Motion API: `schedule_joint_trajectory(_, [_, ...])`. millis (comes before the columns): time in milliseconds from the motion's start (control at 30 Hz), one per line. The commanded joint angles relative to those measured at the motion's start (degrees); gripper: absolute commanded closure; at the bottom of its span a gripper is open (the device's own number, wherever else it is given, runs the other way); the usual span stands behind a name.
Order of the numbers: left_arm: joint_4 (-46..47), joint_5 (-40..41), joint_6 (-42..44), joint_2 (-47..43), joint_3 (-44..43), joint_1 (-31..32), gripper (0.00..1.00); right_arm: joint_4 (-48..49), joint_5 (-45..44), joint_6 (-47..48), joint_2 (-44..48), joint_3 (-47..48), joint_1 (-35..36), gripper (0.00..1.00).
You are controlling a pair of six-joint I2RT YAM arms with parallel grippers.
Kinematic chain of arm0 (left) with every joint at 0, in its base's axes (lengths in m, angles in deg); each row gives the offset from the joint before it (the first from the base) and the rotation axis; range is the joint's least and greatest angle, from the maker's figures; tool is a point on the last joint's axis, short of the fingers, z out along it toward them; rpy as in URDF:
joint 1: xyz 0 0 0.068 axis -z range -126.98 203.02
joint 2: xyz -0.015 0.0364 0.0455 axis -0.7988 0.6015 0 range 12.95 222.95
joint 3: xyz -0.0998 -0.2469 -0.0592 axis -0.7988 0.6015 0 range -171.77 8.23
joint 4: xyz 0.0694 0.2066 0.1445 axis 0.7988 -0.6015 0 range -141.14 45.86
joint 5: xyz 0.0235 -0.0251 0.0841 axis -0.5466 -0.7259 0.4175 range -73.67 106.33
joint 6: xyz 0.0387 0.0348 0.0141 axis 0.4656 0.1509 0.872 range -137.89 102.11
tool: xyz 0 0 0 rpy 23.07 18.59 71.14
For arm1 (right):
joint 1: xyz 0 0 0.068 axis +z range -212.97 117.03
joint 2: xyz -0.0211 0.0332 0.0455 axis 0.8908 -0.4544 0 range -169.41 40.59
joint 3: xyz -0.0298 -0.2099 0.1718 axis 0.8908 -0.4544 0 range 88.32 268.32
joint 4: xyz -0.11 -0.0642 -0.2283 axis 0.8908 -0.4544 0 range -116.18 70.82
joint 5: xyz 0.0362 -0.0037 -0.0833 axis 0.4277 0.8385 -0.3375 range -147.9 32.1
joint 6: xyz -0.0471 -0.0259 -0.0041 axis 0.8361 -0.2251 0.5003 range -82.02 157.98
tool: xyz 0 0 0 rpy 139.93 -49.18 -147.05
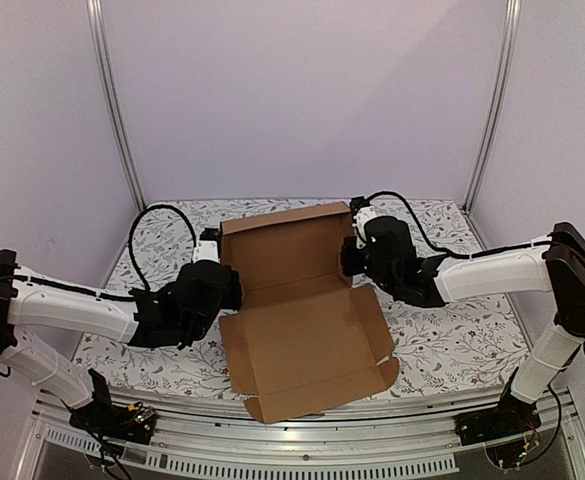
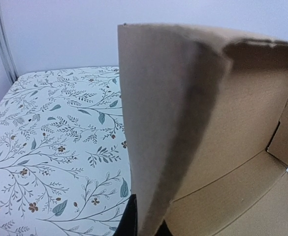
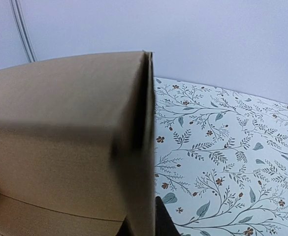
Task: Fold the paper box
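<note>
The paper box [image 1: 307, 335] is a plain brown cardboard sheet, half raised in the middle of the table. Its back panel [image 1: 287, 245] stands up and its front panel lies flat toward the near edge. My left gripper [image 1: 230, 287] is shut on the box's left side wall [image 2: 158, 123]. In the left wrist view the wall runs between the black fingertips [image 2: 128, 221]. My right gripper [image 1: 351, 258] is shut on the box's right side wall [image 3: 134, 147], with one black fingertip [image 3: 161, 221] showing beside the cardboard edge. The box's inside floor shows in the left wrist view [image 2: 242, 196].
The table carries a white cloth with a leaf print [image 1: 452, 335], also seen in the wrist views [image 2: 50, 147] [image 3: 222, 147]. Pale walls and two metal posts [image 1: 117, 110] [image 1: 492, 100] close in the back. A metal rail [image 1: 292, 440] runs along the near edge.
</note>
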Motion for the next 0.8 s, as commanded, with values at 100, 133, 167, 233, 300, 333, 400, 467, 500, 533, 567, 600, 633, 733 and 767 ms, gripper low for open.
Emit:
schedule_joint_trajectory(100, [0.9, -4.5, -0.4, 1.4, -2.6, 2.8, 1.00, 3.5, 1.5, -0.2, 0.2, -2.5, -0.1, 0.73])
schedule_joint_trajectory(133, [0.9, -4.5, -0.5, 1.7, -2.7, 2.8, 1.00, 3.7, 1.3, -0.1, 0.2, -2.8, -0.1, 0.74])
schedule_joint_trajectory(167, [1.0, -4.5, -0.5, 1.8, -2.8, 2.8, 1.00, 3.9, 1.2, -0.1, 0.2, -3.0, -0.1, 0.80])
schedule_joint_trajectory(233, [1.0, -4.1, -0.8, 2.3, -2.9, 2.9, 1.00, 4.2, 1.3, 0.0, 0.3, -3.3, -0.1, 0.91])
schedule_joint_trajectory(300, [0.5, -3.6, -1.1, 2.7, -3.1, 2.9, 1.00, 4.5, 1.5, 0.1, 0.6, -3.7, -0.1, 0.97])
schedule_joint_trajectory(333, [0.4, -3.3, -1.3, 2.8, -3.1, 2.9, 1.00, 4.7, 1.9, 0.1, 0.7, -3.9, -0.2, 1.00])
schedule_joint_trajectory(400, [0.2, -2.5, -1.7, 3.2, -3.2, 2.9, 1.00, 5.6, 3.0, -0.2, 0.7, -4.6, -0.1, 1.00])
schedule_joint_trajectory(467, [0.0, -1.7, -2.0, 3.5, -3.2, 2.9, 1.00, 6.8, 4.0, -0.9, 0.4, -5.4, -0.1, 0.90])
schedule_joint_trajectory(500, [0.0, -1.4, -2.1, 3.7, -3.3, 3.0, 1.00, 7.5, 4.2, -1.4, 0.3, -5.9, -0.2, 0.84])
schedule_joint_trajectory(533, [-0.2, -1.1, -2.1, 3.9, -3.3, 2.9, 1.00, 8.3, 4.6, -1.6, 0.2, -6.6, -0.1, 0.81])
schedule_joint_trajectory(567, [-0.4, -0.8, -2.3, 4.0, -3.5, 2.9, 1.00, 9.0, 4.8, -2.0, 0.2, -7.2, -0.1, 0.80])
schedule_joint_trajectory(600, [-0.7, -0.4, -2.4, 4.3, -3.7, 2.9, 1.00, 9.5, 5.0, -2.3, 0.4, -7.9, -0.1, 0.80])
schedule_joint_trajectory(633, [-1.1, -0.1, -2.7, 4.5, -3.9, 3.0, 1.00, 9.9, 5.3, -2.4, 0.6, -8.3, -0.1, 0.80])
schedule_joint_trajectory(733, [-2.2, 0.8, -3.5, 5.2, -4.4, 2.9, 1.00, 10.5, 6.0, -2.9, 1.5, -9.7, -0.1, 0.79])
schedule_joint_trajectory(767, [-2.4, 1.2, -3.9, 5.4, -4.5, 2.9, 1.00, 10.5, 6.1, -3.0, 1.9, -10.1, 0.0, 0.77])
